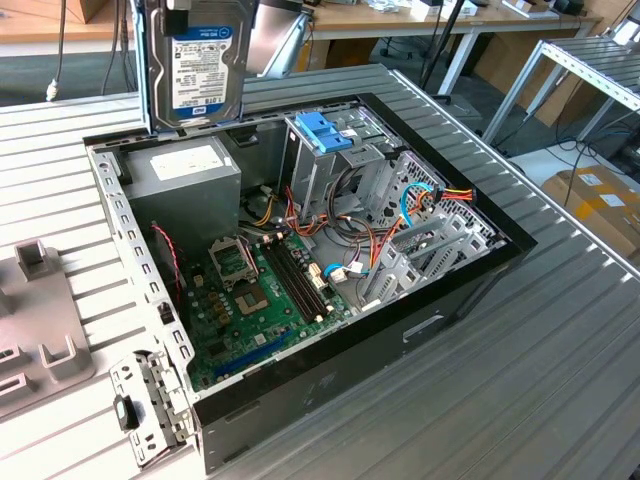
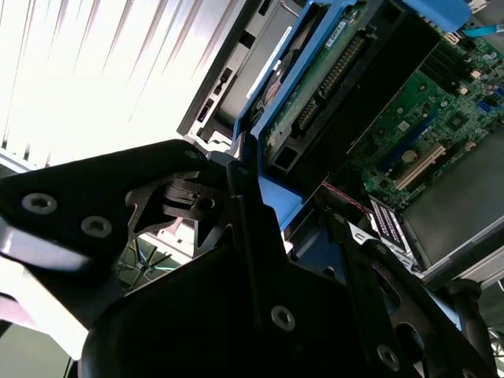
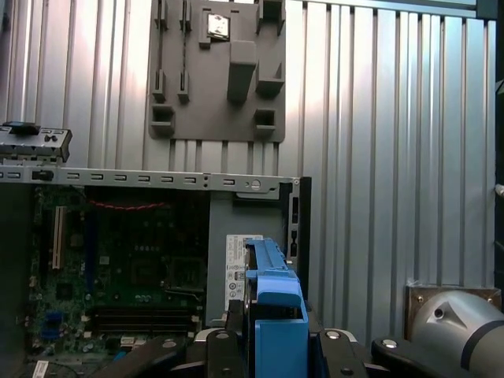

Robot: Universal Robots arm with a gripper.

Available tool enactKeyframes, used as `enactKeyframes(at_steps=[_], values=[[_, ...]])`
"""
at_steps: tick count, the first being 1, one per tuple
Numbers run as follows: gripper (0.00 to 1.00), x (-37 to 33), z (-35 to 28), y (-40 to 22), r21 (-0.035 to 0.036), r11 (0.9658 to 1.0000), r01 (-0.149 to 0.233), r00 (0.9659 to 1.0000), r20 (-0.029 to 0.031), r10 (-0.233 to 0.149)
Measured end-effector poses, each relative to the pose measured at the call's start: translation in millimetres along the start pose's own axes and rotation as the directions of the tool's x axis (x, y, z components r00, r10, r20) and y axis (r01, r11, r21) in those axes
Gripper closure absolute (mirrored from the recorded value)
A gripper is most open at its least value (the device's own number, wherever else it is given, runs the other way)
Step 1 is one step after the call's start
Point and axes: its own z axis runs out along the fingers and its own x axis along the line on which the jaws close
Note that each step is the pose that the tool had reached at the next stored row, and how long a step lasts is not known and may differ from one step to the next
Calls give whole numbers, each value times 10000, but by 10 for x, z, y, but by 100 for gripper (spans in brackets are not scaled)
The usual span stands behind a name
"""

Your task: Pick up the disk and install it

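Note:
The disk [image 1: 200,62], a dark drive with a white label in a blue carrier, hangs upright above the back left corner of the open computer case [image 1: 480,285] in the exterior view. In the second wrist view the gripper [image 2: 268,206] is shut on the carrier's blue edge, and the disk [image 2: 331,71] reaches out over the motherboard [image 2: 429,134]. In the first wrist view the blue carrier [image 3: 276,303] stands edge-on between the black fingers [image 3: 224,342], above the power supply [image 3: 244,228].
Inside the case are a grey drive cage [image 1: 385,170] with a light-blue bracket [image 1: 325,130], cables and the motherboard [image 1: 265,290]. A grey fixture plate [image 1: 30,330] lies on the ribbed table at the exterior view's left. A cardboard box [image 1: 600,200] sits beyond the table's right edge.

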Motion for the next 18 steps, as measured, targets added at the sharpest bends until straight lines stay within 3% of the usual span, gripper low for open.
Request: enactKeyframes(at_steps=[18], values=[[63,20,1,-40,1,10000,0,10000,2,0]])
